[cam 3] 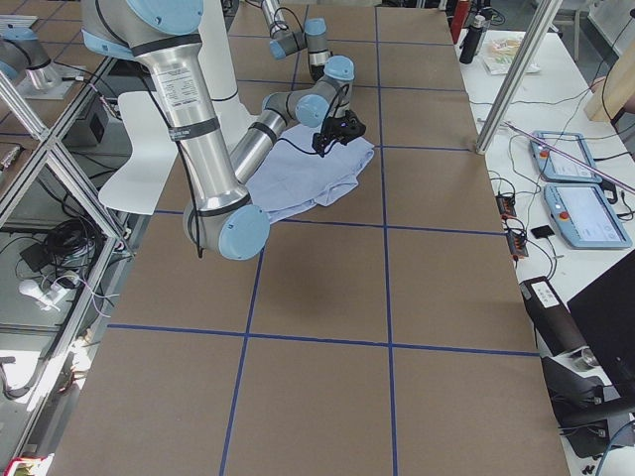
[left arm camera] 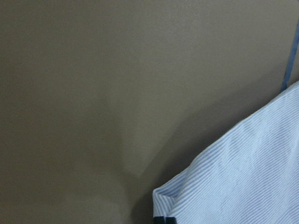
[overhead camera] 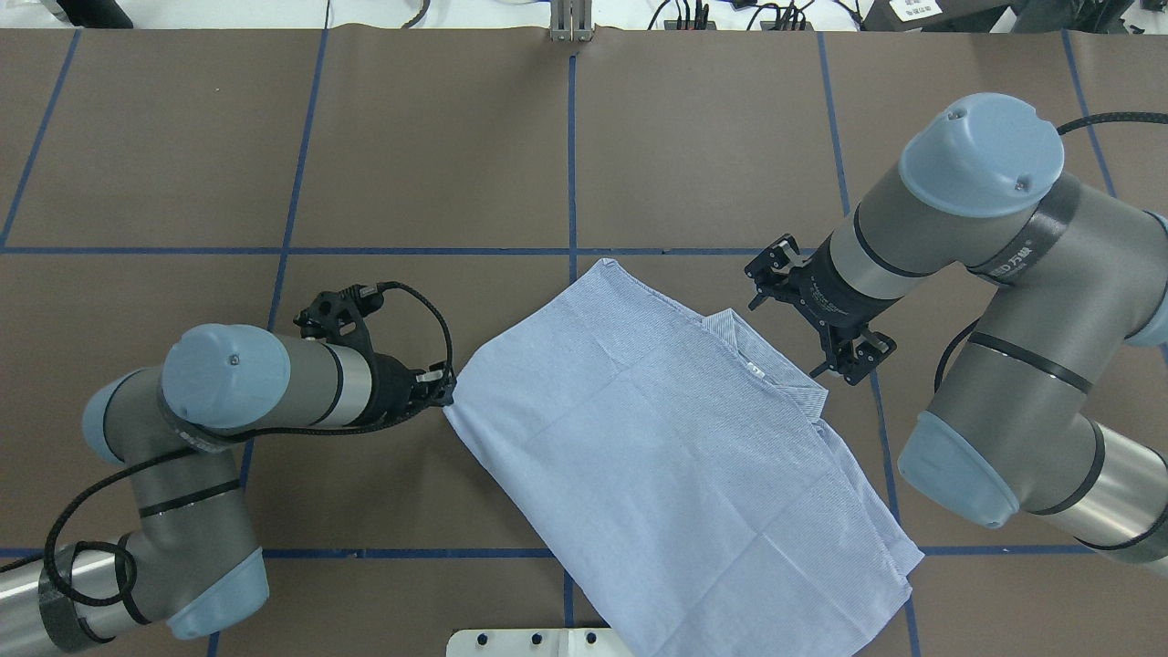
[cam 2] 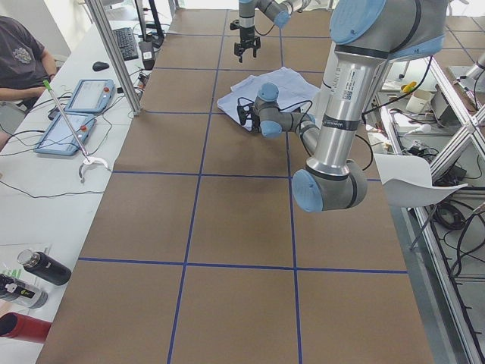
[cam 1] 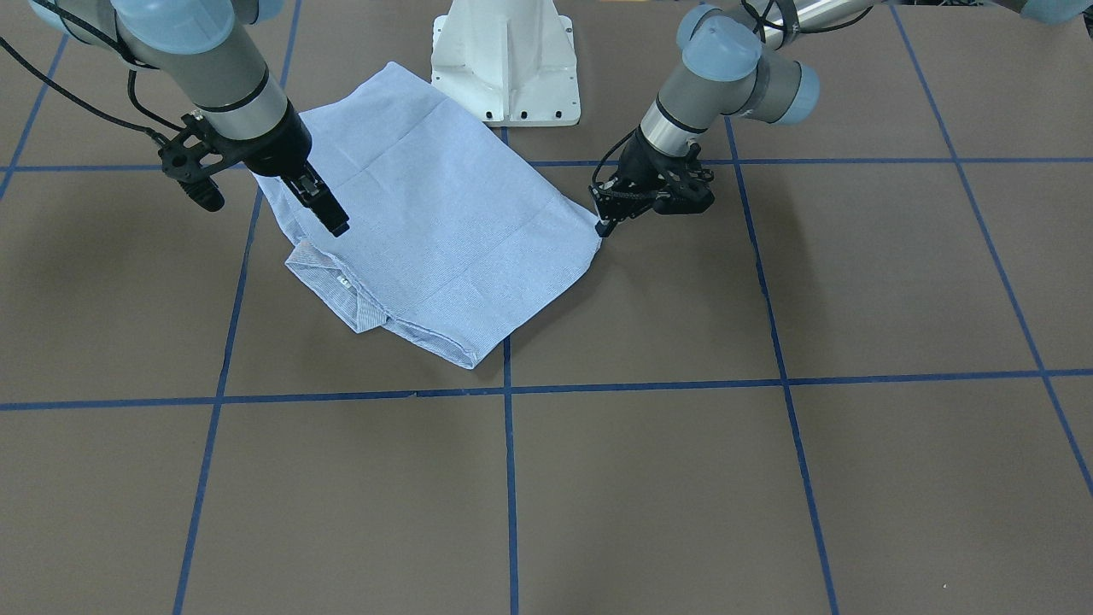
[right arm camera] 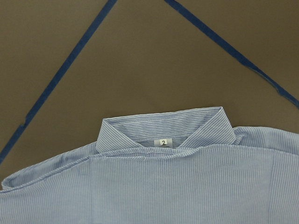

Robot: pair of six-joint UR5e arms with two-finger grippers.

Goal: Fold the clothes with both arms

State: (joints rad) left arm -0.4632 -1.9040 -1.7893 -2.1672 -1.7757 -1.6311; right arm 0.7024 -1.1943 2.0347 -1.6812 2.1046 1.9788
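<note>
Brown table (cam 1: pixel 683 495) with a blue tape grid (cam 1: pixel 510 478). The shirt (overhead camera: pixel 666 456) lies on it already folded to a rough rectangle, just in front of the white pedestal (cam 1: pixel 505 60), skewed to the grid, collar (right arm camera: pixel 161 126) on the robot's right side.

Handling, my read: thin woven cotton, light, fully limp, several layers stacked. It will drape and slide on the smooth table, and the layers can shear apart if dragged from one side. Nothing fragile apart from the buttons, which aren't visible. Best hold is a pinch at corners or folded edges, through all layers, both arms lifting together.

Left gripper (overhead camera: pixel 444 390): low, tips right at the shirt's near-left corner; that corner looks slightly raised in the wrist view. It's actually pinched.
Right gripper (cam 1: pixel 336 220): hangs above the collar end, no cloth in it; jaws read as apart, since no fingertips show in its wrist view.

Count: 1 shirt, 1 collar label (right arm camera: pixel 162 142) marked "2", 2 arms, 2 grippers.
</note>
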